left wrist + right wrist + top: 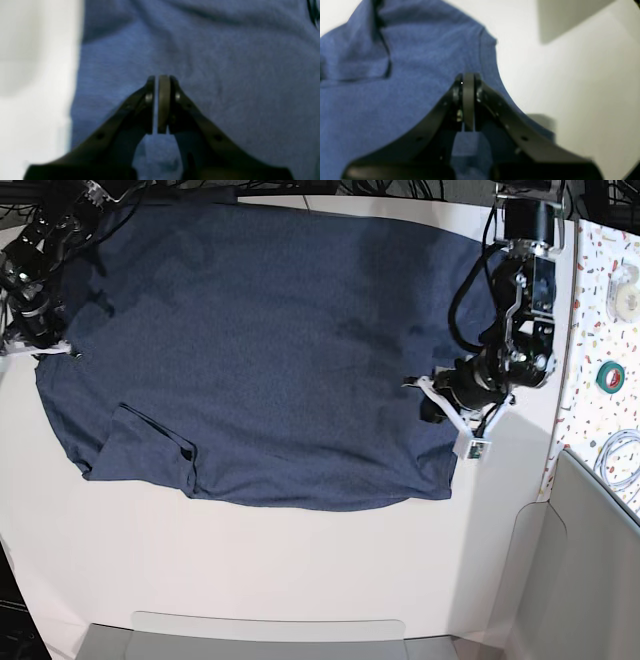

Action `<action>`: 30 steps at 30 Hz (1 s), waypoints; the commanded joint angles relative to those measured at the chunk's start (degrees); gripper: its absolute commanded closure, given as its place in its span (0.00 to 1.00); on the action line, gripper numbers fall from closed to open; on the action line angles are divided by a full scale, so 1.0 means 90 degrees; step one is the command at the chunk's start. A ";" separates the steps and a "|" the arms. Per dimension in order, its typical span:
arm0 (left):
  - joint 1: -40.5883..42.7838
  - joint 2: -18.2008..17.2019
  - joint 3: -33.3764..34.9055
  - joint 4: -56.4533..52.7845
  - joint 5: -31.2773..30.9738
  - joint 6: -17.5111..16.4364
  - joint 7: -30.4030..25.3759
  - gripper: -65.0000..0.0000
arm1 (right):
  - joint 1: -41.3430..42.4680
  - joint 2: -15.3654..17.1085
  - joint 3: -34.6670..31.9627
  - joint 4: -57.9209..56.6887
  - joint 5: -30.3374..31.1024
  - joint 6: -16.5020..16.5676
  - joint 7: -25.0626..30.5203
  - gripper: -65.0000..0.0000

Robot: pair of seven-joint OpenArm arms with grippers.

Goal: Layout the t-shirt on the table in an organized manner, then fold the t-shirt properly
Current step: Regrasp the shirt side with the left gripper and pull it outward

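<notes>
The t-shirt (270, 360) lies spread across the far half of the table (300, 570), plain side up, its body running from one side to the other. One sleeve (150, 455) folds over the near edge on the base view's left, and the near hem bows in a shallow curve.

The left gripper (158, 82) is raised over the cloth at the shirt's edge on the base view's right, its arm reaching down from the far corner with the wrist bent inward. Its jaws are pressed nearly together, with only a thin slit between the pads; whether cloth is pinched there cannot be told. In its wrist view the shirt's edge runs just beside it, with bare table beyond.

The right gripper (467, 82) is at the opposite edge, by the far corner. Its jaws are pressed together over blue fabric; a pinch cannot be confirmed.

Bare table lies wide open along the whole near side. A speckled surface (600, 330) borders the table beyond the left arm.
</notes>
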 commanded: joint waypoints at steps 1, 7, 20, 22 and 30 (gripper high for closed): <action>-0.0190 -0.0044 0.0011 -0.0122 0.0000 0.0010 -0.0041 0.96 | -0.0038 0.0077 -0.0120 0.0079 -0.0140 0.0005 0.0000 1.00; -0.0571 -0.0054 0.0314 -0.1275 0.0000 -0.0303 -0.0080 0.96 | 0.0147 -0.0089 -0.0736 -0.0761 -0.1361 0.0015 -0.0059 1.00; -0.0590 -0.0142 0.0148 -0.2056 0.0040 -0.0723 -0.0578 0.96 | 0.1486 0.0370 -0.0775 -0.3760 -0.1527 0.0024 0.0976 1.00; -0.0639 -0.0161 0.0148 -0.2066 0.0040 -0.0723 -0.0618 0.96 | 0.1710 0.0380 -0.0775 -0.3985 -0.1527 0.0044 0.0976 1.00; -0.1342 -0.0122 0.0158 -0.3072 0.0020 -0.0723 -0.0823 0.96 | 0.1886 0.0243 -0.0775 -0.4053 -0.1527 0.0044 0.0957 1.00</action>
